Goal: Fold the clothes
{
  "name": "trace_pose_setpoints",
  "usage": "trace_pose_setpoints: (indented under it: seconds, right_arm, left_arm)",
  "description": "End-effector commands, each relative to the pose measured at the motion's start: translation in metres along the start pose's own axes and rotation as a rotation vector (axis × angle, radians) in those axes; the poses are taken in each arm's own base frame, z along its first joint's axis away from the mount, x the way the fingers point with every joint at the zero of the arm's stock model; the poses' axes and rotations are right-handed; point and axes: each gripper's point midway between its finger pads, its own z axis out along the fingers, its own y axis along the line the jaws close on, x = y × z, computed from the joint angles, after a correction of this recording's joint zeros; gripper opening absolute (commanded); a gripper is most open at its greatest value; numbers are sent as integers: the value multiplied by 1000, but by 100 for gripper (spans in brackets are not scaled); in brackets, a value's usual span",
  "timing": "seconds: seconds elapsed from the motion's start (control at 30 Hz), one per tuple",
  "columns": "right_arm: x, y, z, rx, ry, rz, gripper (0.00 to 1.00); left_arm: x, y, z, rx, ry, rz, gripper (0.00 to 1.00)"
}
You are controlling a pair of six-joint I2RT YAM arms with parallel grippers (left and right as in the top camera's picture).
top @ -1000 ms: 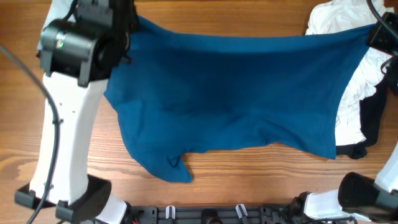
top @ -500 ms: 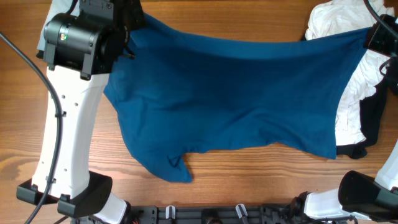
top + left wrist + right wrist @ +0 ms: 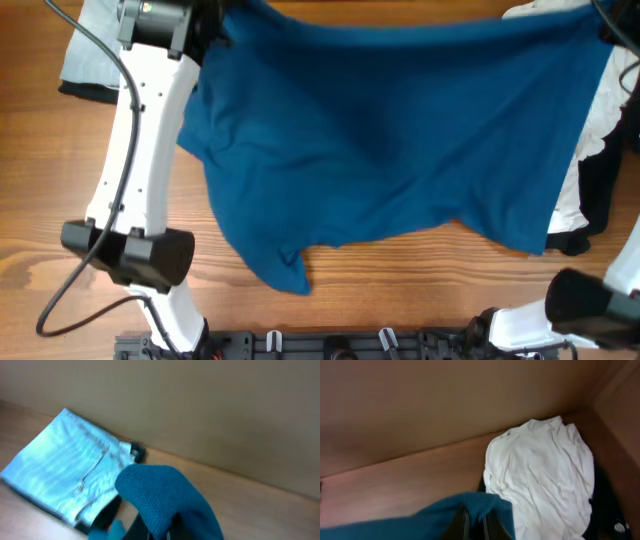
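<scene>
both arms have moved back. now the blue clothes hang stretched between the left fingers and right fingers, each pinching a top corner. the bottom edge trails on the worktop below them. it looks ready to lay flat.

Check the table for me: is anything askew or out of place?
Yes. The blue garment hangs unevenly: its near edge slants, with a bunched corner at the near left. Its right side overlaps the white garment, which it could drag along. Nothing looks damaged.
</scene>
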Motion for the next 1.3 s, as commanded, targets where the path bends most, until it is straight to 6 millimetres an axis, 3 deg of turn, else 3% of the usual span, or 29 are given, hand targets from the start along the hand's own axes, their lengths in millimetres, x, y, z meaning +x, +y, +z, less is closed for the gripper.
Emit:
trace_pose_setpoints:
  seconds: [0.0, 0.07, 0.17, 0.27, 0.37, 0.47, 0.63, 0.7, 0.8, 1.07, 1.17, 1.27]
  right_arm:
    - [5, -3, 69, -28, 23, 0, 4]
    - [19, 4, 123, -55, 50, -14, 5]
    - [46, 15, 182, -84, 96, -28, 4]
    - [67, 13, 221, -70, 120, -31, 4]
    - [79, 5, 237, -48, 137, -30, 4]
    - [80, 3, 235, -45, 147, -35, 4]
    - [108, -1, 204, -81, 303, -11, 4]
    - [127, -10, 195, -87, 386, 25, 4]
    - [141, -19, 187, -93, 448, 46, 4]
    - [159, -20, 175, -134, 529, 23, 4]
    - [169, -21, 169, -121, 577, 28, 4]
    - [178, -26, 164, -92, 621, 29, 8]
  left_arm:
    - [-15, 14, 35, -2, -49, -60, 4]
    - [-17, 10, 56, 11, -72, -72, 4]
    - [-6, -5, 88, 51, -69, -74, 4]
    - [16, -17, 122, 95, -30, -67, 4]
    - [49, -17, 156, 77, 37, -49, 4]
    - [66, -12, 161, 53, 94, -33, 4]
    - [93, 2, 124, 20, 269, 8, 4]
    - [129, 8, 109, 19, 434, 32, 4]
    - [152, 19, 96, -16, 546, 52, 4]
    - [203, 36, 51, -55, 832, 79, 4]
    - [216, 43, 44, -82, 891, 90, 4]
    - [230, 49, 45, -103, 931, 98, 18]
